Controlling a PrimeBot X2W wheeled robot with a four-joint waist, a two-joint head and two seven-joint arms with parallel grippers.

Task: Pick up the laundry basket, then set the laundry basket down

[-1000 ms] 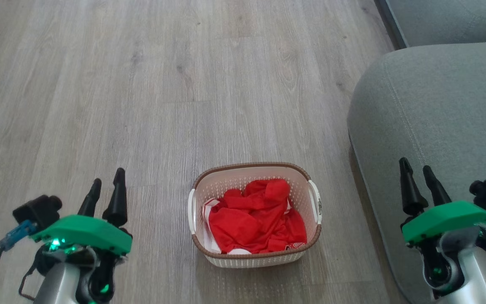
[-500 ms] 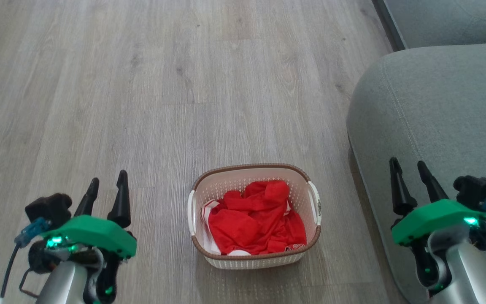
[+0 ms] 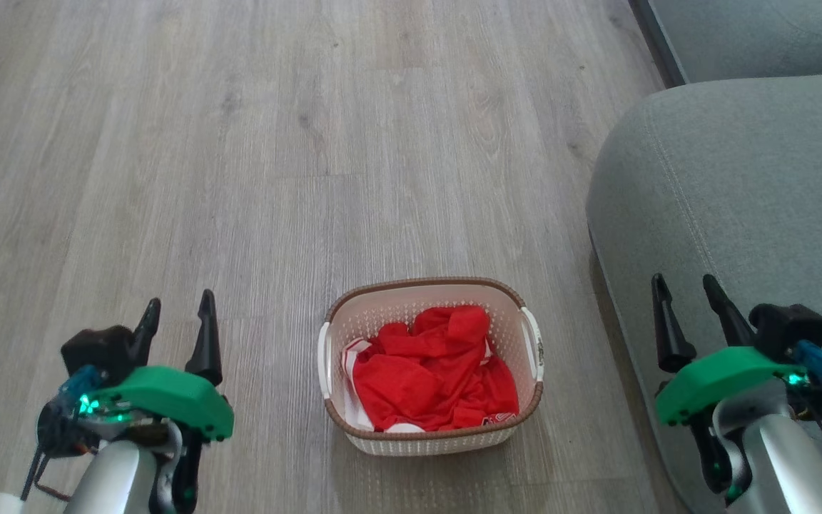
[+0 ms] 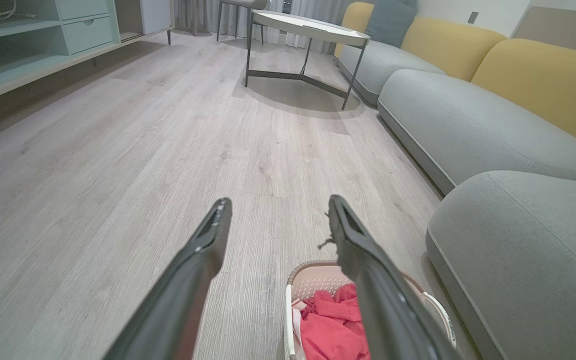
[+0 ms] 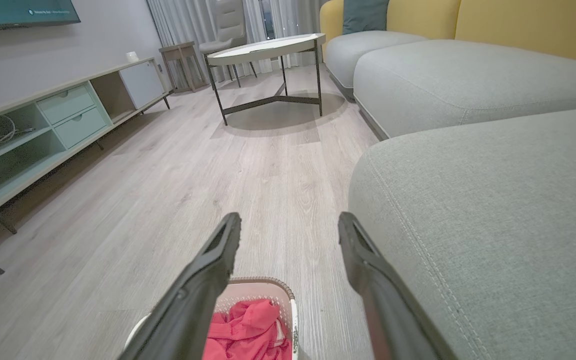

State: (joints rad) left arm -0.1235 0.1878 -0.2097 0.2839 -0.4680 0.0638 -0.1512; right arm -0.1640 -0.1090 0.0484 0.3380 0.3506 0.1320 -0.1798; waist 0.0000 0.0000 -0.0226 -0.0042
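left hand spread, right hand spread, empty

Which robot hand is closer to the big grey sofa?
The right hand. It hangs at the edge of the grey sofa. The left hand is over the wooden floor, across the laundry basket from the sofa.

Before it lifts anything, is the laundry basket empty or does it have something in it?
Not empty. The laundry basket stands upright on the floor with crumpled red clothing lying inside, covering most of its bottom.
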